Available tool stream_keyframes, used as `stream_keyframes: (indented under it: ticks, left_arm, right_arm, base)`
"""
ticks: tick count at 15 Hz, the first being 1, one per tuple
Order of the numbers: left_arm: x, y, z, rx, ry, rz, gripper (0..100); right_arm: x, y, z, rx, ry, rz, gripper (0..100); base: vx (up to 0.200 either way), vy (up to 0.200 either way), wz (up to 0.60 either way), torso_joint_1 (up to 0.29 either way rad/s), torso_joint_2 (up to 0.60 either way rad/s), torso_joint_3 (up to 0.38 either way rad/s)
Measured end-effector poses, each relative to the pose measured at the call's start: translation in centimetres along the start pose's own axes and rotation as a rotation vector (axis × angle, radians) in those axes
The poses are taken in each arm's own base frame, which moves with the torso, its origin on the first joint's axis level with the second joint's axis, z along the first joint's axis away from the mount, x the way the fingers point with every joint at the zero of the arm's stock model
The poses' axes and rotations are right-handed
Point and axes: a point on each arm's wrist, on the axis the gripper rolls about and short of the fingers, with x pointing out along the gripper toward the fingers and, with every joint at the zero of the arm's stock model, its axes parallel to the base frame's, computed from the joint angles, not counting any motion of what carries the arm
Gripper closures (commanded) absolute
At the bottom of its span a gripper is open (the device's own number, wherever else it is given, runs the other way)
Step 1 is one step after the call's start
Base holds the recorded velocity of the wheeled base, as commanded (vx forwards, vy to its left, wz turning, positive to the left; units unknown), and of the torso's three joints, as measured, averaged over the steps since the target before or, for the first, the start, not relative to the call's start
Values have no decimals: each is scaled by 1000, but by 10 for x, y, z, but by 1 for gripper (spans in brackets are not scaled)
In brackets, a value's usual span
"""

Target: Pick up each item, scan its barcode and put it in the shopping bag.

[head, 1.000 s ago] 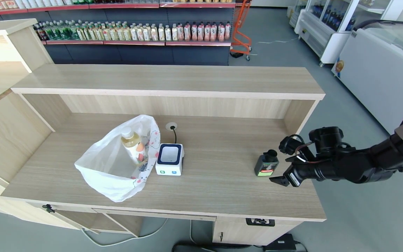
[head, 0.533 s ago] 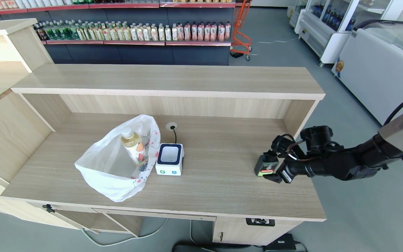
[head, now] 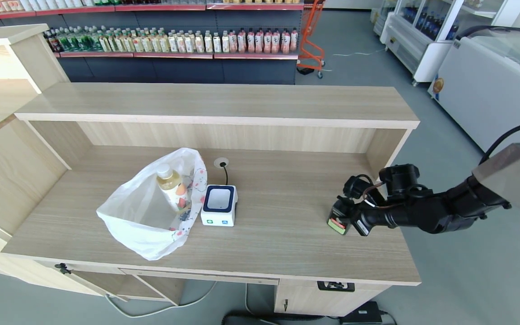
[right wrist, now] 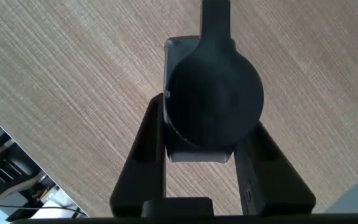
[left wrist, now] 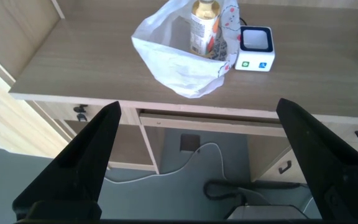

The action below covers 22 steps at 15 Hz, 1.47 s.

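Right wrist view, from above: the right gripper (right wrist: 207, 121) is clamped on the small bottle (right wrist: 197, 146). One black finger presses each flat side of its body. The bottle's body is grey and boxy. A round, matte black cap with a short spout covers most of it.

Head view: the small bottle (head: 341, 217) is at the robot's right end of the counter (head: 282, 243), near the front. It is dark, with a green and red label low on its face. It sits tilted, with the cap end leaning toward the arm. I cannot tell whether its base touches the wood. The counter is pale wood laminate with a fine straight grain.

Left gripper (left wrist: 197, 109): released, with its two dark wedge-shaped fingers spread wide. It hangs in front of the counter's front edge, over the floor.

Shopping bag (head: 136, 219): thin white crinkled plastic with a floral print on one side. It is slumped open on the robot's left half of the counter. A drink bottle (head: 170, 186) stands upright inside; its liquid is yellow and its cap white.

Scanner (head: 218, 206): a white box with rounded corners and a dark blue frame around a pale window. It sits just beside the bag, on the bag's right. A black cable (head: 225, 174) runs back from it to a round grommet.

A raised ledge (head: 215, 101) of the same laminate runs along the back. Beyond it are shelves (head: 174, 41) of bottled drinks and white freezers (head: 490, 85).
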Motion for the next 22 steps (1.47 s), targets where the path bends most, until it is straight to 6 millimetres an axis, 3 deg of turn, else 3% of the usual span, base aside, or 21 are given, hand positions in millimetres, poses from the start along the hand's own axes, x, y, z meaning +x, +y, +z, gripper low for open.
stream_keyframes:
  ticks: [6, 9, 11, 14, 18, 20, 22]
  left_arm:
    - [0, 0, 0, 0, 0, 0, 0]
    - [0, 0, 0, 0, 0, 0, 0]
    - [0, 0, 0, 0, 0, 0, 0]
    - [0, 0, 0, 0, 0, 0, 0]
    - [0, 0, 0, 0, 0, 0, 0]
    - [0, 0, 0, 0, 0, 0, 0]
    - [0, 0, 0, 0, 0, 0, 0]
  right_arm:
    - [-29, 2, -5, 61, -4, 12, 100]
    - [-74, -4, 7, 98, -92, -64, 100]
    - [-107, 9, 12, -16, -153, -103, 100]
    - [-140, 36, 31, -551, -290, -63, 100]
    - [-149, 63, 40, -1491, -645, 13, 100]
    - [-138, 96, 49, -1739, -910, 81, 100]
    - [-126, 128, 53, -1872, -1099, 137, 100]
  base:
    - [0, 0, 0, 0, 0, 0]
    - [0, 0, 0, 0, 0, 0]
    - [0, 0, 0, 0, 0, 0]
    - [0, 0, 0, 0, 0, 0]
    - [0, 0, 0, 0, 0, 0]
    - [0, 0, 0, 0, 0, 0]
    - [0, 0, 0, 0, 0, 0]
